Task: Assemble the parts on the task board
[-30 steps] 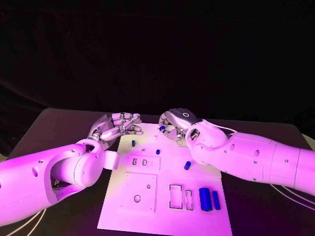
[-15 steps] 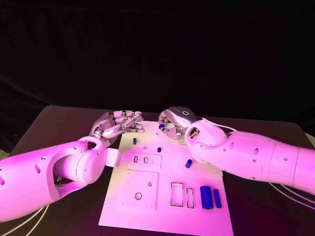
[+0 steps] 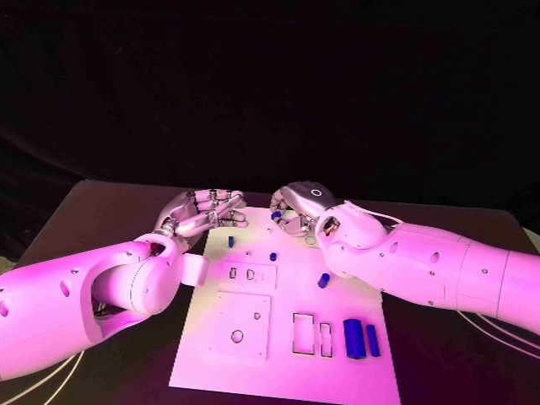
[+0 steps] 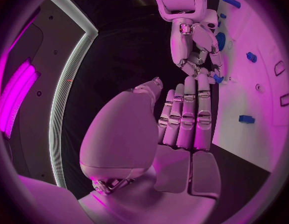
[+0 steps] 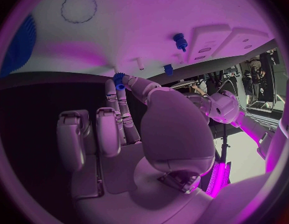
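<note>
The white task board point(image 3: 283, 316) lies in the middle of the table. My right hand point(image 3: 298, 208) hovers over its far edge and pinches a small blue toothed part point(image 5: 119, 79) between thumb and a finger; the same part point(image 4: 217, 78) also shows in the left wrist view. My left hand point(image 3: 206, 211) is at the board's far left corner, fingers straight and side by side point(image 4: 188, 114), holding nothing. Small blue pegs point(image 3: 230, 242) point(image 3: 272, 256) stand on the board. A short blue piece point(image 3: 322, 281) lies mid-board, and two blue bars point(image 3: 354, 337) point(image 3: 371, 339) lie near its right edge.
The board has rectangular slots point(image 3: 303, 333) and a round hole point(image 3: 237, 336) in its near half. A large blue gear point(image 5: 20, 45) shows at the rim of the right wrist view. Black table point(image 3: 99, 219) surrounds the board on both sides.
</note>
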